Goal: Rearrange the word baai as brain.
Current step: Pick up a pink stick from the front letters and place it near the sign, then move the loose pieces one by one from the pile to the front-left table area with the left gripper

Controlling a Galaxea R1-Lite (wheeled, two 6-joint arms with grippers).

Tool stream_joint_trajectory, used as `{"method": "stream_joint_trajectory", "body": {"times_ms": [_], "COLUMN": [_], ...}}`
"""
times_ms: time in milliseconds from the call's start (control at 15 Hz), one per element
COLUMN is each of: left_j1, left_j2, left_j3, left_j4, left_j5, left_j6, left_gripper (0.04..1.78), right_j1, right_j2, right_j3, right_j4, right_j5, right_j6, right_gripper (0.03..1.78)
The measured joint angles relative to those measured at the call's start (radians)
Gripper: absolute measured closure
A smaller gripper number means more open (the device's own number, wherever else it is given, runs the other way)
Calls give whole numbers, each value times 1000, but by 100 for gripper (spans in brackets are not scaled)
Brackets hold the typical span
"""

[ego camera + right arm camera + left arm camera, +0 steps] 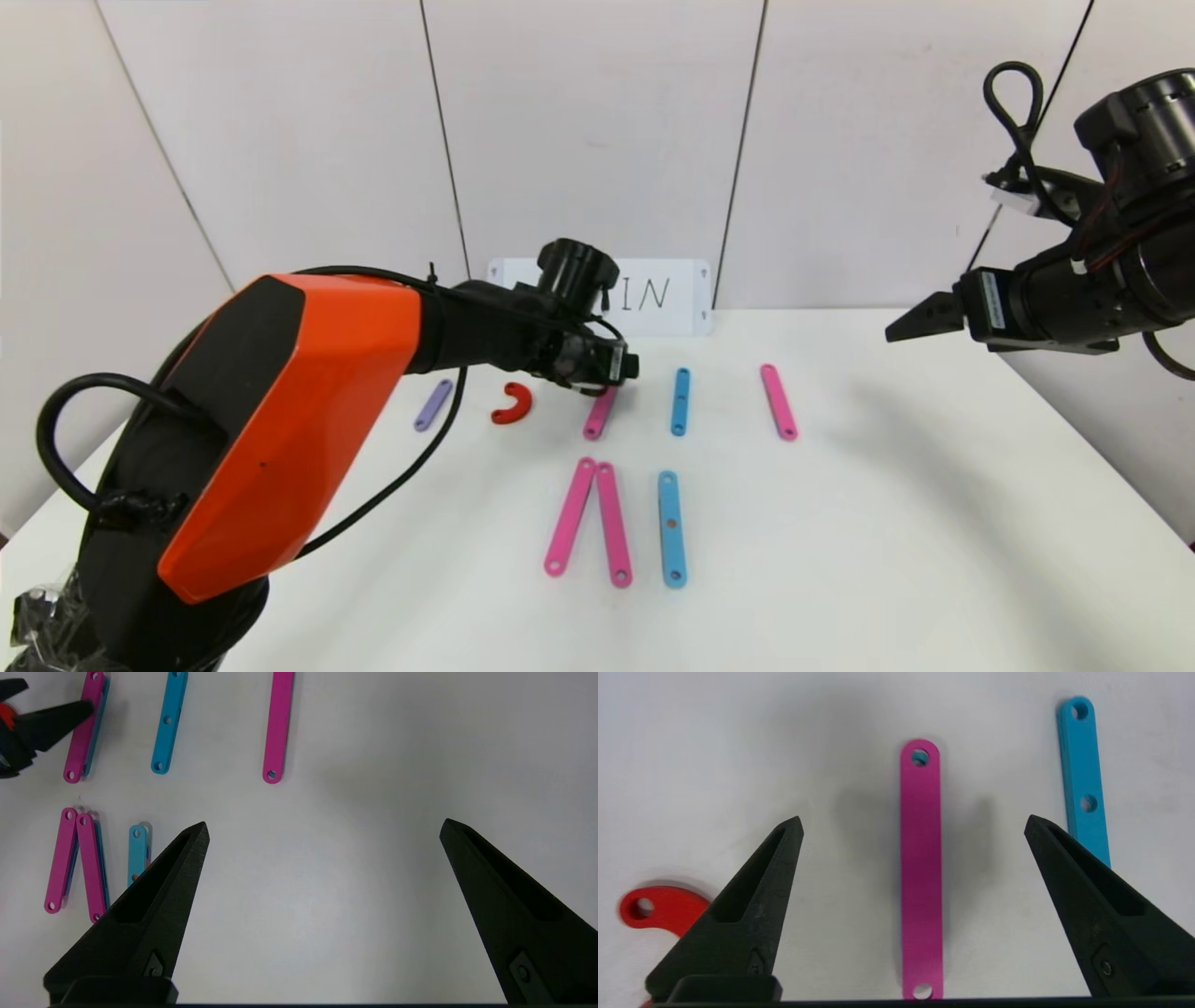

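Hovering left gripper [915, 826] spread wide over pink strip [920, 872], red curve [658, 907] and blue strip [1083, 779] flanking, right gripper [324, 828] open, parked

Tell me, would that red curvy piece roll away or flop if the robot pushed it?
Probably neither. The red curved piece lies flat on the white table, so it would likely slide or spin, not roll. It keeps a crisp C shape, so it looks stiff. Being thin, it may be tricky for the open left gripper to pinch.

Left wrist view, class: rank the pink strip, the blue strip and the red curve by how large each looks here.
1. pink strip
2. blue strip, partly hidden behind a finger
3. red curve, also partly hidden
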State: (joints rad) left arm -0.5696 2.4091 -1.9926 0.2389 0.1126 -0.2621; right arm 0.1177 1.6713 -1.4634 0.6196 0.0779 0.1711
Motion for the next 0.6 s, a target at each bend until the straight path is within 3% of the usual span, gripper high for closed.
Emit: {"method": "stream_joint_trajectory", "body": {"times_ms": [200, 400, 600], "left_j1": [63, 106, 165], "left_j2": [-64, -131, -203], "left_j3": [2, 27, 163], "left_j4": [37, 169, 200], "left_j5": [8, 26, 95], "left_j6": [0, -10, -15], "left_gripper": [8, 8, 8], "right_j1": [6, 18, 33], "right_j2": [2, 5, 5], "right_j3": [0, 0, 8], "right_j4": [0, 0, 0], "right_j5": [1, 3, 4], "right_j6": [1, 1, 1], "right_gripper": [8, 8, 8]}}
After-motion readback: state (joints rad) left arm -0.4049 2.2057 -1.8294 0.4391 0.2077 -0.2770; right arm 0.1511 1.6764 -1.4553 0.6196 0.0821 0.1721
